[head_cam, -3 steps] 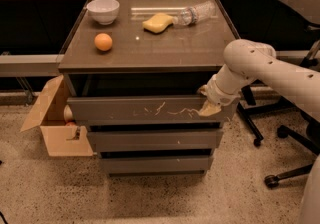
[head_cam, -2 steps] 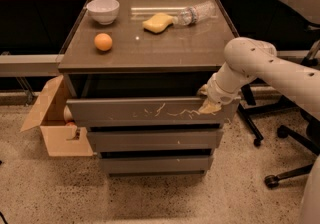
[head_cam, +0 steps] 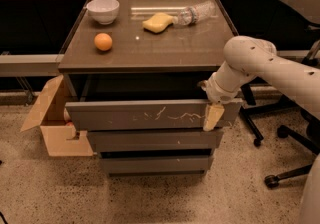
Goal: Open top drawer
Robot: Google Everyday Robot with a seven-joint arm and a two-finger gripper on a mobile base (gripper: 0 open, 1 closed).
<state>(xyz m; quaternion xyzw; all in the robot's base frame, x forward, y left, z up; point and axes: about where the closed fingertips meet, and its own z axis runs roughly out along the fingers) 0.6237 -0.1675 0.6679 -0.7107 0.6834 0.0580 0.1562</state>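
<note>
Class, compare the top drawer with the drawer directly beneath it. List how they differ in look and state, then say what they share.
The top drawer stands pulled out, with a dark opening behind its front; the middle drawer sits further back.
The top drawer bears white scratches; the middle drawer's front looks plain.
The gripper is at the top drawer's right end; nothing touches the middle drawer.
Both have flat, grey-brown, handleless fronts.

The gripper (head_cam: 213,116) hooks over the right end of the top drawer (head_cam: 145,115), which stands partway open.
</note>
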